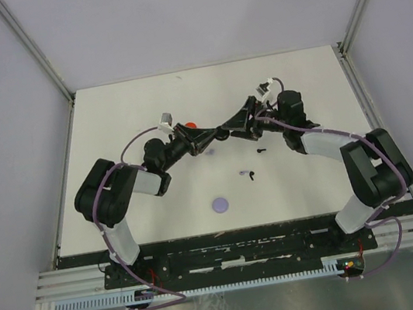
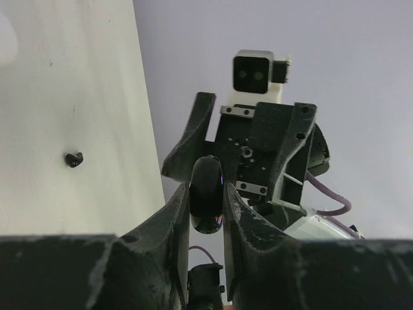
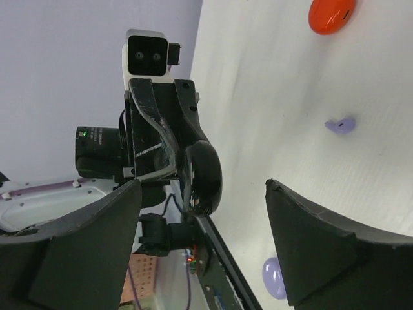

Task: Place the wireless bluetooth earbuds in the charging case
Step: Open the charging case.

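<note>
top external view: a lavender disc (image 1: 220, 205) lies nearest the front edge of the white desk (image 1: 129, 112). just past it sits a black earbud (image 1: 251, 174), and a second black earbud (image 1: 260, 149) lies a little farther in. mid-desk, the left gripper (image 1: 211, 136) is pinched tight on a glossy black case (image 2: 206, 194). the right gripper (image 1: 232, 126) faces it, spread wide and holding nothing. a red case (image 3: 330, 14) sits beyond, toward the far edge.

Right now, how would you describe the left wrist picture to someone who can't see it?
The left tool pinches a glossy black round case on edge. Facing it, the right tool stands open; a tiny black earbud lies on the white table.
</note>
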